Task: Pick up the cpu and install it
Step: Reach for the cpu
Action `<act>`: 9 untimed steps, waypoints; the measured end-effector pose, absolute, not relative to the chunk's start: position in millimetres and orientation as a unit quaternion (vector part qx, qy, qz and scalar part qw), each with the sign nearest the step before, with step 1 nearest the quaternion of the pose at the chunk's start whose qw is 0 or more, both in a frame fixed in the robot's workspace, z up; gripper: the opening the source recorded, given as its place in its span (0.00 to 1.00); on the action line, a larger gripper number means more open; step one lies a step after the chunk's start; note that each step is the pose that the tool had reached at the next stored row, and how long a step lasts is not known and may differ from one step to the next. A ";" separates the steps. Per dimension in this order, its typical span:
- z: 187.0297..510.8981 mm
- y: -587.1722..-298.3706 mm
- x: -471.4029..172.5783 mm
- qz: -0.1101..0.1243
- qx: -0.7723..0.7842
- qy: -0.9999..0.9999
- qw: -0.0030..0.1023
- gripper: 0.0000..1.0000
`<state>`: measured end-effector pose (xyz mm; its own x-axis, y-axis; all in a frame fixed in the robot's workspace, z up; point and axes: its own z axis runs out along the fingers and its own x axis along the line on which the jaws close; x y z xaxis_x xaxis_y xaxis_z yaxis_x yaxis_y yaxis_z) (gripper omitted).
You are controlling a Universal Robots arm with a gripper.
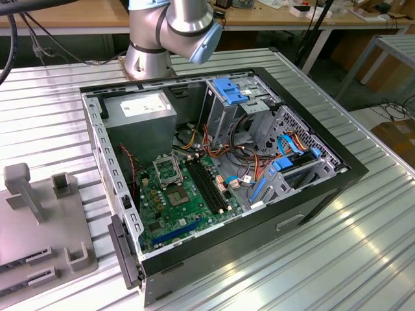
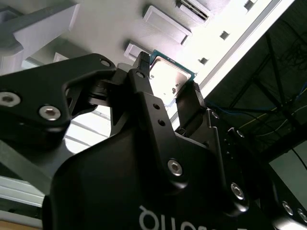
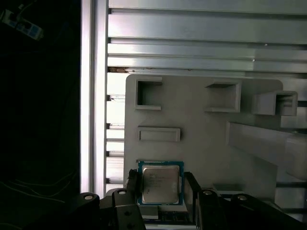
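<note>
- The cpu (image 3: 160,184) top was smooth silver-grey metal.
- The gripper (image 3: 160,178) looked matt black.
- The table (image 1: 363,246) was ribbed, shiny metal.
- The tray (image 3: 201,139) looked matt grey plastic.

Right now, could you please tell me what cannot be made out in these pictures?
- Second wrist view: the chip is partly covered by the end effector.
- Both wrist views: whether the chip touches the grey tray is unclear.
- Exterior view: the board socket is too small to tell whether open; the arm is cut off by the upper edge.
</note>
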<state>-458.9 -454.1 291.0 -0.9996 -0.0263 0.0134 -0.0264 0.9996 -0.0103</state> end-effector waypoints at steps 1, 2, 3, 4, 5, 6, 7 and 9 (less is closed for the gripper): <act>291.0 -454.1 -458.9 0.005 0.013 -1.000 0.007 0.47; 290.9 -454.1 -458.9 0.005 0.013 -1.000 0.007 0.47; 291.0 -454.1 -458.9 0.005 0.013 -1.000 0.007 0.47; 291.0 -454.1 -458.9 0.005 0.013 -1.000 0.007 0.47; 291.0 -454.1 -458.9 0.005 0.013 -1.000 0.007 0.47; 291.1 -454.1 -458.9 0.005 0.013 -1.000 0.007 0.47; 291.2 -454.1 -458.9 0.005 0.013 -1.000 0.007 0.47; 292.2 -454.1 -459.0 0.005 0.013 -1.000 0.007 0.47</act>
